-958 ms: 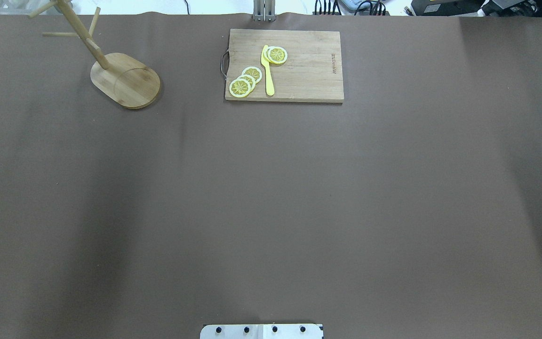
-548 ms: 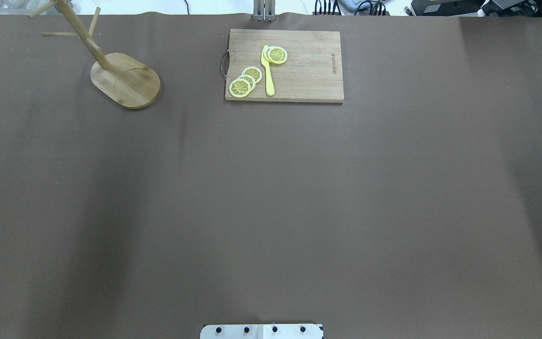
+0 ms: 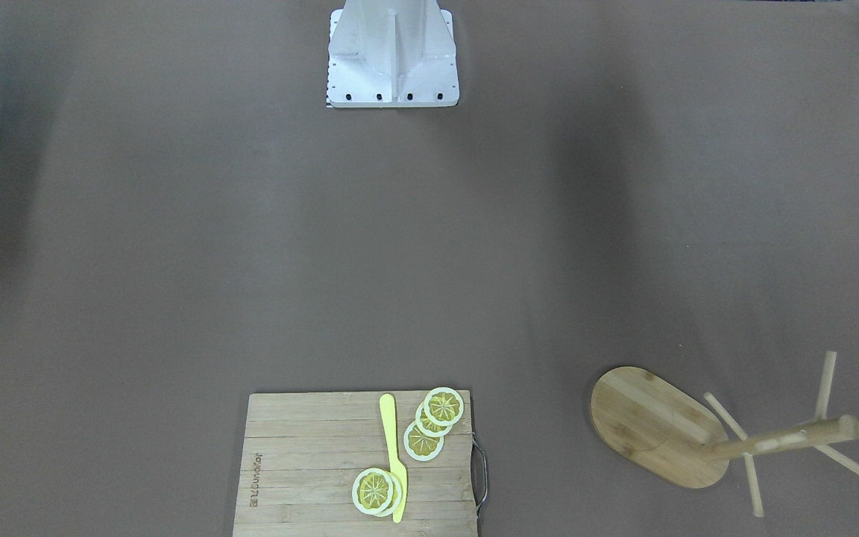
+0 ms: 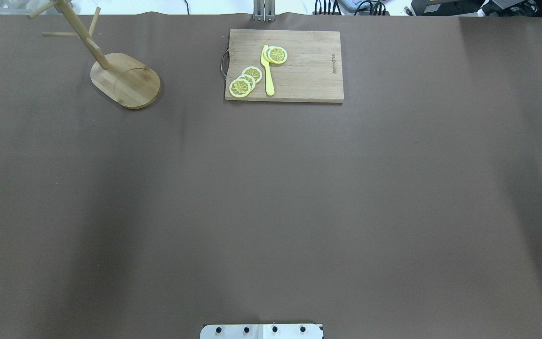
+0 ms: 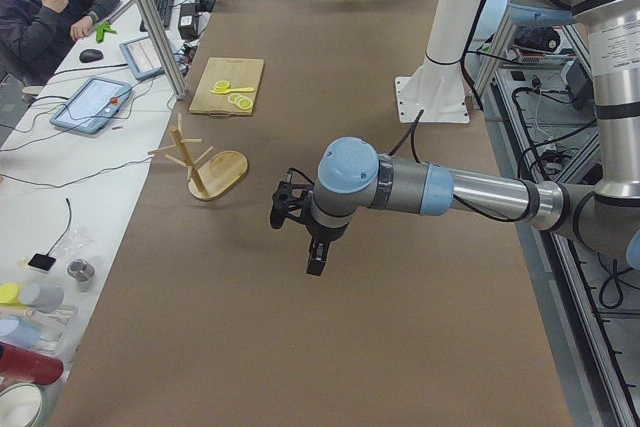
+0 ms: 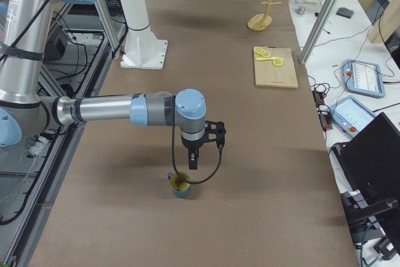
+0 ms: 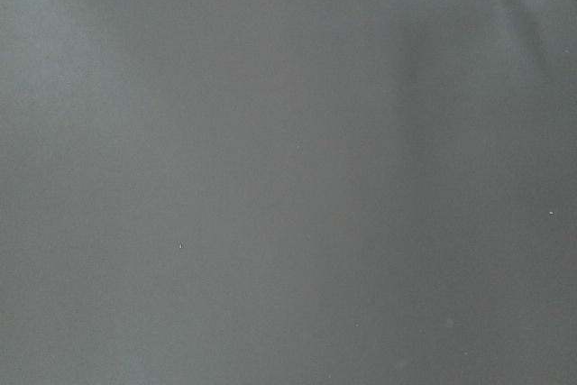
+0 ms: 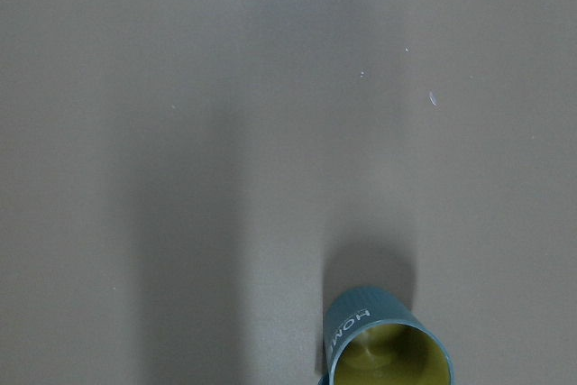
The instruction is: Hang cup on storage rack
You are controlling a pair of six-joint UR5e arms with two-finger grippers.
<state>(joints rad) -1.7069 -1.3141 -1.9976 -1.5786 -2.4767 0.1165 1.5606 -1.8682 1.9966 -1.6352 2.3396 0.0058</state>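
Open tabletop (image 4: pixel 271 197) between cup (image 6: pixel 180 187) at right end and storage rack (image 4: pixel 125 81) at far left. Near far edge: cutting board (image 4: pixel 308 70), low, flat, well apart from rack. Pegs (image 4: pixel 57 34) sticking out around post (image 4: pixel 78 23).

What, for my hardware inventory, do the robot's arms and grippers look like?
Both the left arm and the right arm are silver tubes with grey joint housings and light-blue caps. The left gripper and the right gripper are black and narrow, each below a black bracket at the wrist. A thin black cable loops from the right wrist.
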